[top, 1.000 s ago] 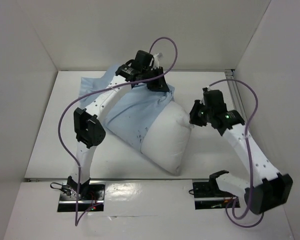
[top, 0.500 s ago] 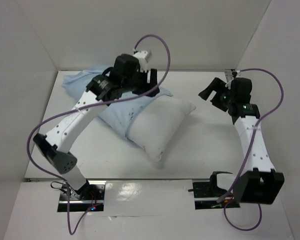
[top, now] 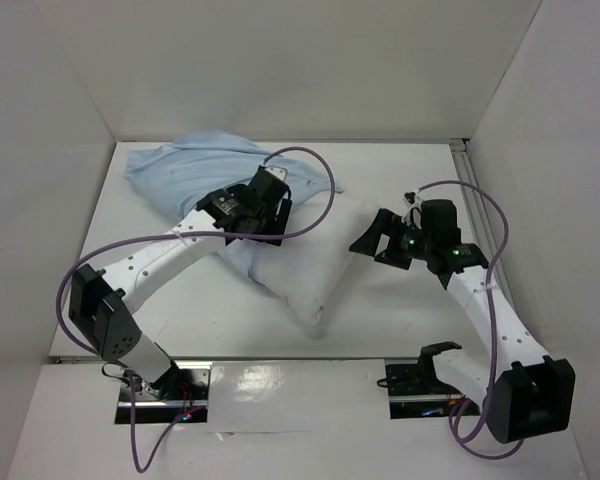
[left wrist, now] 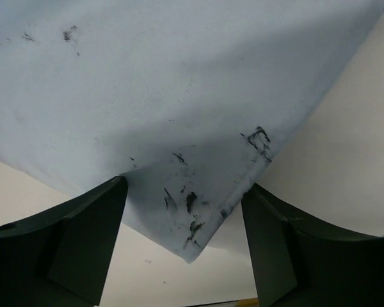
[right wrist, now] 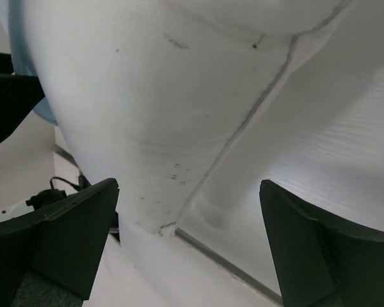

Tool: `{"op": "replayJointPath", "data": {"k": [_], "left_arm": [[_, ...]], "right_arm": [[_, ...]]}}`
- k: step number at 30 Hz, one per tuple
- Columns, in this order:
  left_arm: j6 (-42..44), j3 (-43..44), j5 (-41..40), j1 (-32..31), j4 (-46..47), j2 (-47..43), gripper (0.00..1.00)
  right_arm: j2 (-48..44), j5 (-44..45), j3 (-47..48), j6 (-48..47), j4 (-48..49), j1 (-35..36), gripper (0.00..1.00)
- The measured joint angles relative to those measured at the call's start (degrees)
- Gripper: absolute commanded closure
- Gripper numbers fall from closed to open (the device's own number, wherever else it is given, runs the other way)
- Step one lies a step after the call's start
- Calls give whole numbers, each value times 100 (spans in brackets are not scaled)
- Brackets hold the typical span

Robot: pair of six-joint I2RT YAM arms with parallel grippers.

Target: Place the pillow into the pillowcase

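The left hand (left wrist: 184, 192) hangs spread over the pillowcase (top: 190, 172), a smudged corner of the thin blue cloth lying loose between its fingers (left wrist: 83, 243), not pinched. The right hand (right wrist: 189, 188), equally wide and empty, faces the pillow (top: 315, 270) from just beside its near corner. The plump white pillow lies on the surface (top: 400, 320) between the two hands. Its end under the left hand is overlapped by blue fabric, and whether that end sits inside the sack or merely beneath it cannot be told. Most of the case is bunched in wrinkles beyond the left hand, towards the back wall (top: 280, 70). Both pieces look light and soft. The pillow will likely sag and fold wherever it is lifted, so a bite on a corner or along the seam (right wrist: 256, 102) ahead of the right hand seems the surer hold. The case is limp and prone to collapse shut, so its opening hem is the place to grip, though no opening shows in any view. The left arm's purple cable (top: 310, 160) loops over the cloth behind that hand and could snag, and the enclosure's walls leave little room on the right hand's outer side.
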Motion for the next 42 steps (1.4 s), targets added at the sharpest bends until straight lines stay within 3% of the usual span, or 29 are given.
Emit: {"op": "replayJointPath", "data": {"k": [3,7,8,9,12,13,14,16,20,24,28,31,34,37,42], "left_arm": [[-66,-122,-151,20,103,-2,27],[-186,-153,-295,92,146,-2,72],[-203,-153,-295,111,157,-2,97],[-227,-153,-280,131,166,-2,100],[-164,-114,-66,155,144,-4,100],[-162,-42,72,151,90,-4,100],[-160,46,269,136,61,-4,100],[-160,439,713,-7,-109,24,100],[-116,2000,1679,-391,-468,323,100],[-111,3851,2599,-470,-393,800,100],[-227,4881,3510,-409,-179,1217,100],[-599,4677,4273,-319,216,1392,100],[-992,4044,4804,-212,616,1561,100],[-1281,3410,5018,-157,844,1840,100],[-1519,2621,5344,-343,1329,1814,100]], "right_arm": [[92,-83,-4,28,144,157,0],[216,-155,-109,157,485,339,0],[256,-164,-175,205,619,402,0],[323,-177,-247,286,774,487,2],[723,-146,-428,492,1373,876,16],[973,-81,-426,564,1569,1084,48],[1182,-33,-387,551,1714,1235,69],[1635,70,-105,608,1792,1445,100],[1921,354,774,560,1589,1305,100],[1631,625,1878,330,1292,944,100],[944,798,1919,271,1681,909,100],[739,817,1001,466,2562,916,100],[1300,879,221,682,3185,903,100],[1965,876,-372,901,3204,931,100],[1333,1008,-579,929,2949,966,100]]}}
